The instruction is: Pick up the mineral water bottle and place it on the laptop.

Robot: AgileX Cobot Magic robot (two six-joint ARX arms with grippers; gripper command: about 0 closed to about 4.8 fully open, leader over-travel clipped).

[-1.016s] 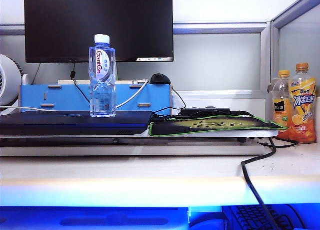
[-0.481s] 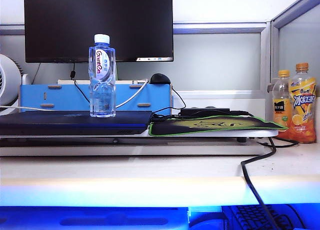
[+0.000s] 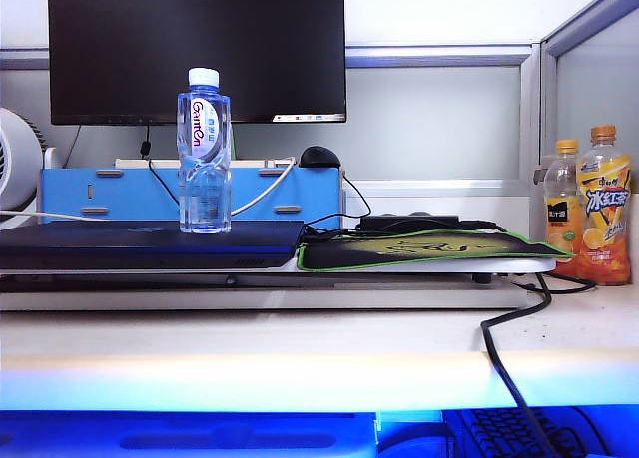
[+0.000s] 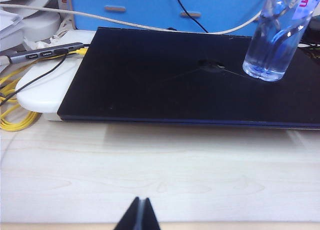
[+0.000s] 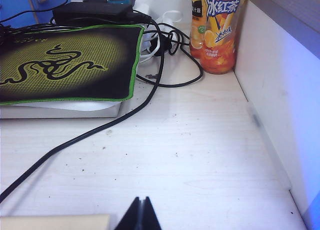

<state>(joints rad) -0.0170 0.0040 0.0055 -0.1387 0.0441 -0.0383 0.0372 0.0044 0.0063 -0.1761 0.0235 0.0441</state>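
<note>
One pale wooden desk (image 5: 200,155) backed by a grey partition, a black monitor (image 3: 196,49) behind. The mineral water bottle (image 3: 204,151) stands upright, cap up, on my laptop (image 4: 185,79) toward its rear edge; nothing has shifted since a second ago. My left gripper (image 4: 139,215) and right gripper (image 5: 139,215) hover low over bare desk, both pinched closed and empty.

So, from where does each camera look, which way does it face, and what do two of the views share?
Exterior view: low at the desk's front edge, facing the monitor; no arm shows.
Left wrist view: above the desk, facing the laptop with the water bottle on it; the shut left tool shows.
Right wrist view: above the desk, facing the mouse pad and juice bottles; the shut right tool shows.
Shared: exterior and left wrist both show laptop and bottle.
</note>
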